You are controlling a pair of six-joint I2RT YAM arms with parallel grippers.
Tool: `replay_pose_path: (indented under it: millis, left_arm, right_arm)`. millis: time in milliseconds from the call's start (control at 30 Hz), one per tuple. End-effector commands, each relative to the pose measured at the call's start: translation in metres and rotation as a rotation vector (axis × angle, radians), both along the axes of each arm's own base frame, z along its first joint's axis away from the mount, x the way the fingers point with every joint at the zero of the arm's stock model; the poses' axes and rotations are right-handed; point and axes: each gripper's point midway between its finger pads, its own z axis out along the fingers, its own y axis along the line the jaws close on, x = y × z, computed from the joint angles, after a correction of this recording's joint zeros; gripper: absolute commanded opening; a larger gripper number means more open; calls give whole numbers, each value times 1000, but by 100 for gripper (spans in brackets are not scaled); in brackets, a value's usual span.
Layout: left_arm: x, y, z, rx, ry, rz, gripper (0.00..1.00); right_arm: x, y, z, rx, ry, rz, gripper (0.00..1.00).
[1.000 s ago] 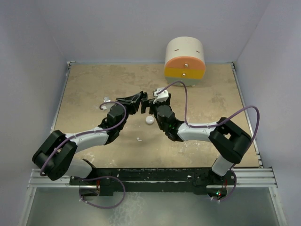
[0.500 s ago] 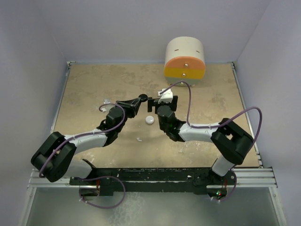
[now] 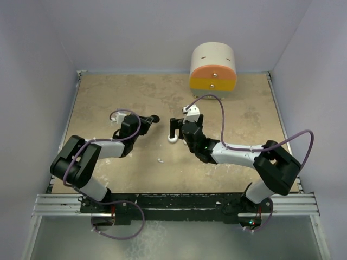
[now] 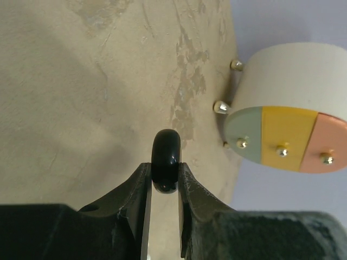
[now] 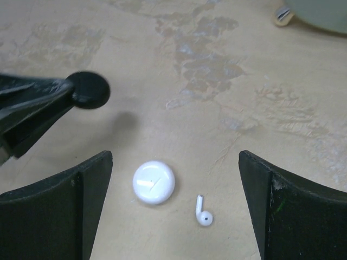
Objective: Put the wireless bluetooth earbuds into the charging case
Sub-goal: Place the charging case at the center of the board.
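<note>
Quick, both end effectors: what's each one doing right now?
Left end effector: shut on the glossy black round plastic disc.
Right end effector: open, holding nothing.

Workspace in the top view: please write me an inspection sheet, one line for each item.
surface: beige mottled table, flat.
job's things: one white earbud lies beside the white disc; the black disc is gripped; another small white piece, perhaps an earbud.
clutter: nothing seen.
end effectors: left end effector shut on the black disc; right end effector open over the white disc.
cables: purple cables loop along both arms.
surroundings: round drawer box at the far edge; pale walls.
</note>
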Motion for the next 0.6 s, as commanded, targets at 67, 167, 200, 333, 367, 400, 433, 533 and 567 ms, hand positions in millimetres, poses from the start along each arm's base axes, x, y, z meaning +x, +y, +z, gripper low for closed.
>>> replay_pose_path:
  millis: [67, 167, 200, 333, 367, 400, 433, 533, 567]
  left_arm:
    - [36, -7, 16, 165, -80, -92, 0]
    - [47, -8, 8, 174, -67, -116, 0]
    - [50, -7, 4, 175, -59, -121, 0]
    - [62, -6, -8, 163, -46, -135, 0]
    - [64, -6, -13, 161, -39, -142, 0]
    - [66, -6, -16, 159, -36, -146, 0]
    - [69, -5, -17, 159, -35, -148, 0]
    - [74, -6, -20, 148, -39, -162, 3]
    - [75, -5, -20, 146, -38, -163, 5]
  right_arm:
    - [-14, 21, 8, 108, 97, 117, 100]
    - [-19, 25, -1, 88, 128, 158, 100]
    - [-21, 26, -3, 85, 134, 170, 99]
    - [-26, 32, -12, 77, 154, 226, 99]
    - [-27, 34, -15, 74, 161, 238, 99]
    - [-28, 36, -18, 71, 170, 248, 99]
    - [-28, 38, -22, 68, 179, 259, 99]
    - [-28, 45, -34, 59, 211, 278, 99]
    - [-28, 47, -39, 55, 223, 280, 99]
